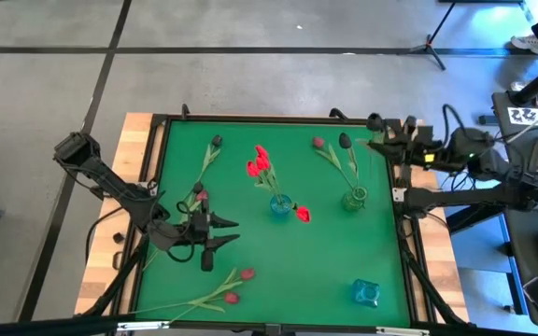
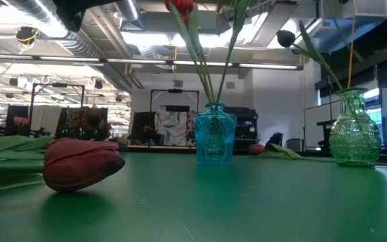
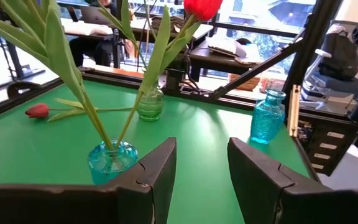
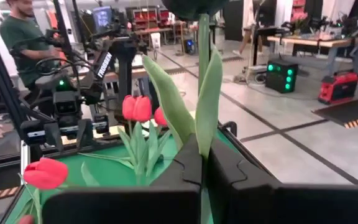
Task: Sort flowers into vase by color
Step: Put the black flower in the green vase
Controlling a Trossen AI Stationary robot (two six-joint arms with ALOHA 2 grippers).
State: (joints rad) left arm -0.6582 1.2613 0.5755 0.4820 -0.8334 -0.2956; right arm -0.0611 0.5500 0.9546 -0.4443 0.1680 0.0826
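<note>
Right gripper (image 4: 202, 163) clamped tight on the green stem of a dark-headed tulip (image 4: 199, 68), fingers (image 4: 180, 167) pressed against stem and leaf from both sides, no gap showing. Seen from above, right gripper (image 1: 378, 124) at the table's far right edge, fingers just inside the green mat (image 1: 325, 261). Nearest to those fingers, a green glass vase (image 1: 355, 198) with a maroon tulip leaning out and a dusty pink tulip (image 1: 318, 144) lying beside it.

Left gripper (image 1: 222, 232) partly open, nothing between its fingers (image 3: 157, 168), hovering over the mat's left half. Just ahead of them, a blue vase (image 1: 280, 204) holding red tulips (image 1: 259, 165); from that vase, one red tulip (image 1: 302, 214) leans out to the side above the mat. Behind the left fingers, two tulips (image 1: 236, 285) lying near the front edge, more by the left border. Well off toward the front right corner, a second blue vase (image 1: 366, 292) without flowers.
</note>
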